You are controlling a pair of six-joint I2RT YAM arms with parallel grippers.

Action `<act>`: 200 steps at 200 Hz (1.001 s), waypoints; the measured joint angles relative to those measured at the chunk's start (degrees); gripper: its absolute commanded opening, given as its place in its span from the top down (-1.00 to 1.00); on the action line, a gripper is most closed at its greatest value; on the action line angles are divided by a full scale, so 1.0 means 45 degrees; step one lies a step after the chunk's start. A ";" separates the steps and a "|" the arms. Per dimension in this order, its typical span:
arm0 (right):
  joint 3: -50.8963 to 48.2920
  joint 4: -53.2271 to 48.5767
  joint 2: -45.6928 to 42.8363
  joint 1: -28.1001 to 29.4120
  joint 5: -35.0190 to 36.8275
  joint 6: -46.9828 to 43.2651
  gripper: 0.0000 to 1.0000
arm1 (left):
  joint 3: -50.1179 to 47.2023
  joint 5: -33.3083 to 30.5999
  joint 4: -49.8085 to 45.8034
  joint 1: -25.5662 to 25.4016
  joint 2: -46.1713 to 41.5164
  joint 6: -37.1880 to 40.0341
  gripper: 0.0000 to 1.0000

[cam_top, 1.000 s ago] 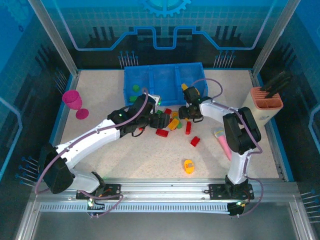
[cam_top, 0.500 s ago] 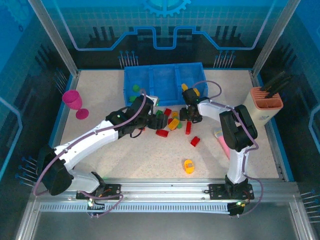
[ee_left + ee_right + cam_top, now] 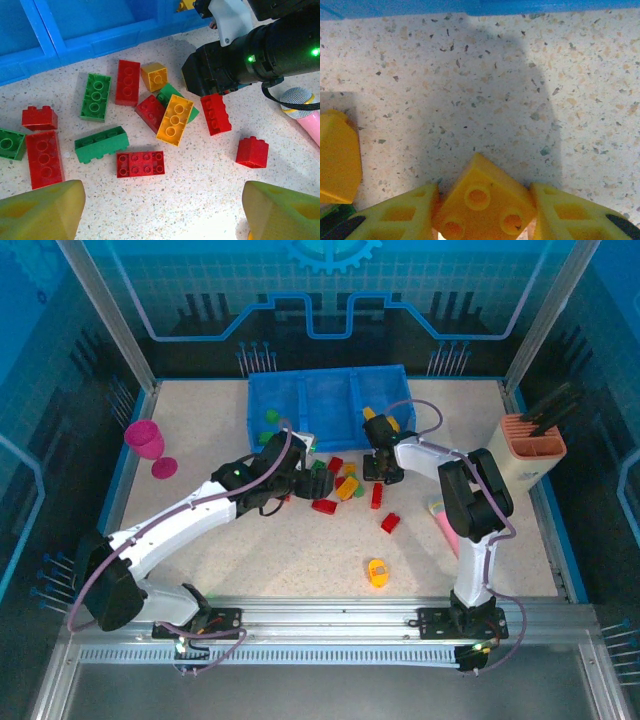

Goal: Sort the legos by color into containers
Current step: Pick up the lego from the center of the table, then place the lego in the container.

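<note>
Near the tray (image 3: 420, 5), right hand (image 3: 482, 217) seemingly grips yellow brick (image 3: 481, 196); left hand (image 3: 162, 210) wide.

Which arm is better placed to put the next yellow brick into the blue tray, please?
The right. The right pincer grips a yellow brick close to the blue tray. The left pincer hangs open above the mixed pile, holding nothing, farther from the tray's right end.

Three containers (image 3: 330, 400), seven red legos (image 3: 140, 164)

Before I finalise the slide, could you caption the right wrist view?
Right fingers pinch a yellow brick, speckled table beyond.
</note>
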 measured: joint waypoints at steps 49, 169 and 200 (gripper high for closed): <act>-0.0034 0.0024 -0.0714 -0.0146 0.0102 -0.0651 0.35 | 0.0000 0.0005 0.0000 0.0029 0.0000 0.0000 -0.67; 0.4862 0.0957 0.0996 -0.1661 0.0544 -0.1807 0.35 | 0.0005 -0.0005 -0.0049 0.0165 0.0107 -0.0010 -0.68; 0.6241 0.0981 0.2472 -0.1880 0.0282 -0.1821 0.32 | 0.0005 -0.0010 -0.0223 0.0165 0.0107 -0.0121 -0.68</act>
